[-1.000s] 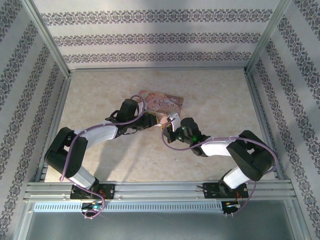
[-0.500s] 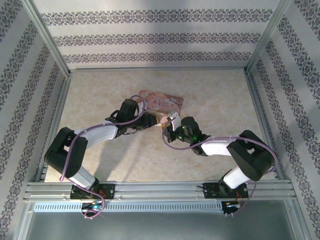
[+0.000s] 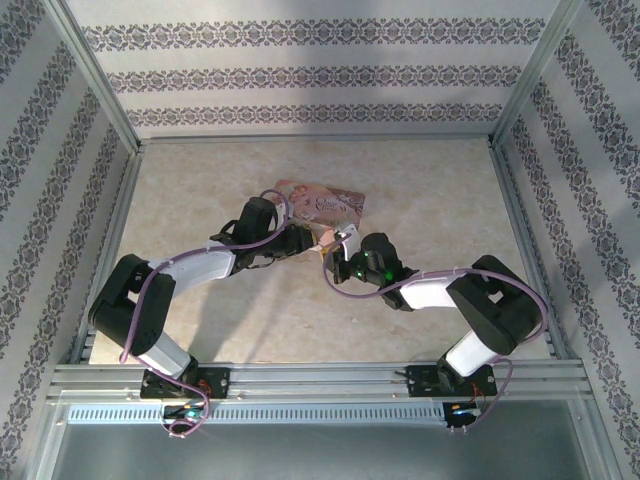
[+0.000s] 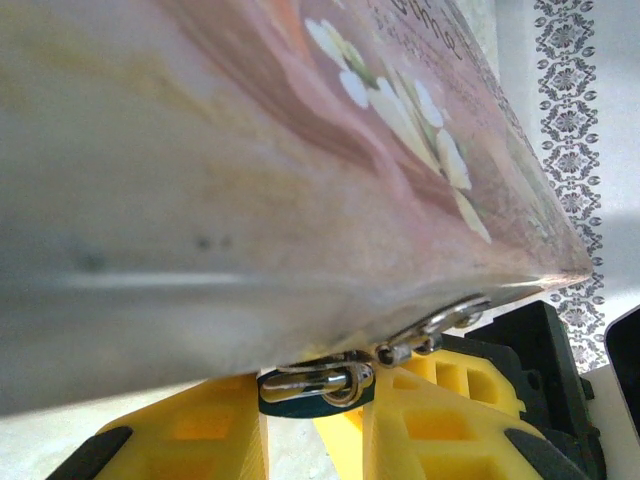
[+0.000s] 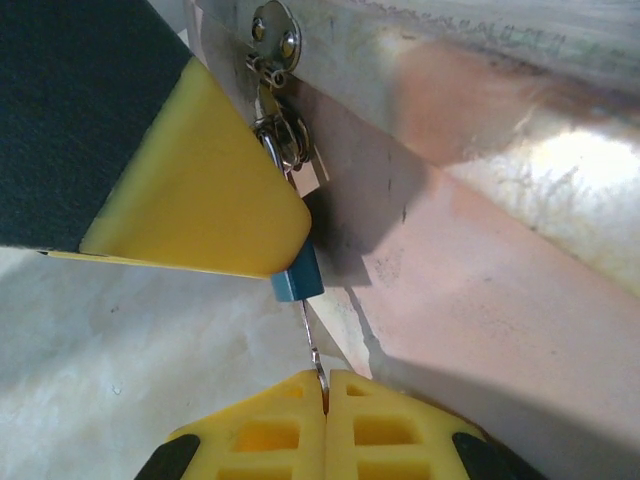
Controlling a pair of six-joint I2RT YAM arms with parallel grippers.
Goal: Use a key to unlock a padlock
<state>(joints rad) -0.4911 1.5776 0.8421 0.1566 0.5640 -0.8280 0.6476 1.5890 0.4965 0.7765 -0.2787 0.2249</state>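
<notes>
Where beige table (image 3: 200,190) meets striped walls (image 3: 300,70) (floral bands), left hand (image 4: 312,420) pinches padlock (image 5: 298,278), right hand (image 5: 325,400) key (image 5: 312,342).

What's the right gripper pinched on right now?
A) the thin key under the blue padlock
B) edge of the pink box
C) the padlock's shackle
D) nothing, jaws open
A: in the right wrist view the right gripper has its yellow fingertips shut on the slim key, which runs up to the underside of the blue padlock hanging at the pink box.
</notes>
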